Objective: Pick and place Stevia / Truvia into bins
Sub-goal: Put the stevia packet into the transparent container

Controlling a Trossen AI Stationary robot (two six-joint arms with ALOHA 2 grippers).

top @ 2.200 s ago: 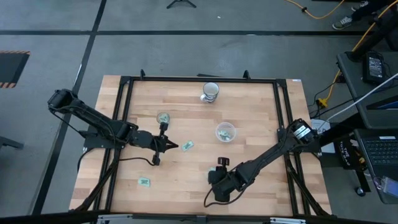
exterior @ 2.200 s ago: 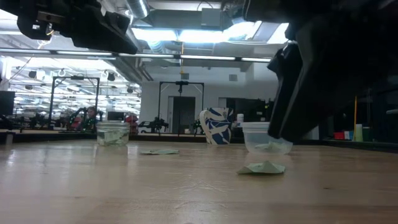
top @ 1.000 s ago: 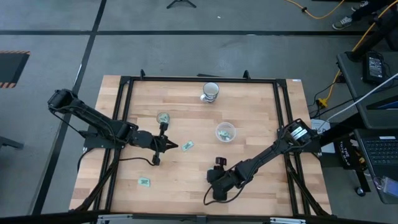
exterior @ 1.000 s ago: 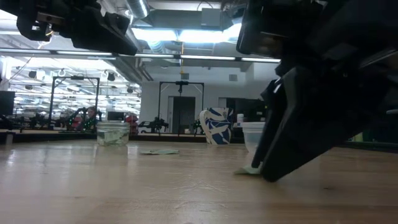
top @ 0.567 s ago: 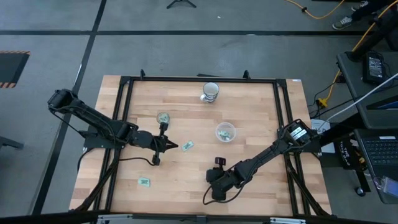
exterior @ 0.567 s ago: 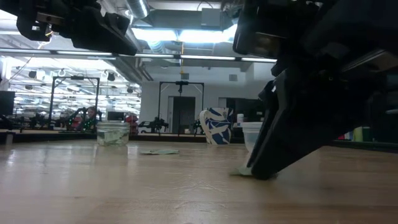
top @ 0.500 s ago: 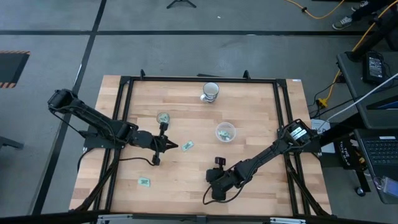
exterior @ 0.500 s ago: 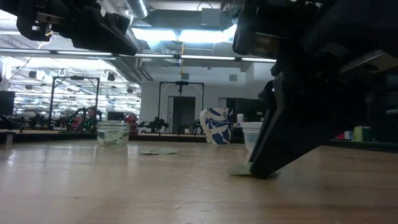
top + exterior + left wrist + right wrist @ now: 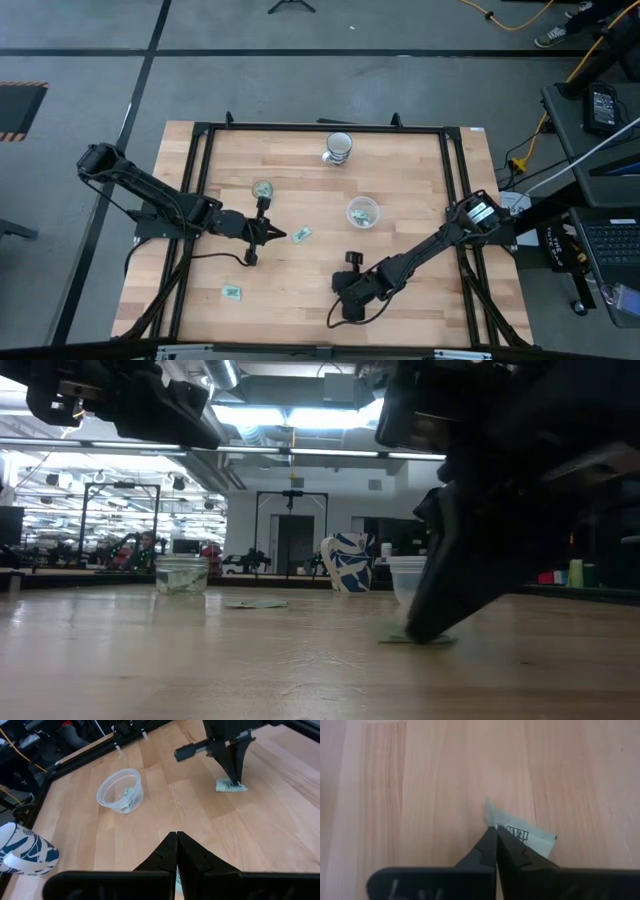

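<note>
Three loose sweetener packets are visible on the wooden table [image 9: 420,190]. One packet [image 9: 520,836] is under the right gripper [image 9: 496,832], in the near middle part of the table. It is small, flat and rectangular, pale green with white and some dark print, and one corner is lifted a little from the wood. The right gripper's two dark fingers are pressed together with their tips on the edge of this packet, and it seems pinched between them, while the packet lies on the table. In the low view the same packet [image 9: 425,638] shows as a thin pale green strip at the foot of the dark gripper. A second packet [image 9: 301,234] lies just beside the left gripper [image 9: 283,235], which hovers over the left half of the table with its fingers closed together and holding nothing. A third packet [image 9: 232,292] lies well apart, near the front left part of the table. The wider clear cup [image 9: 362,212] stands near the middle, between the right gripper and the far edge, and it has light green packets inside. The smaller clear cup [image 9: 262,189] stands near the left gripper and also holds green packets. A white mug with blue pattern [image 9: 339,146] stands near the far edge.
</note>
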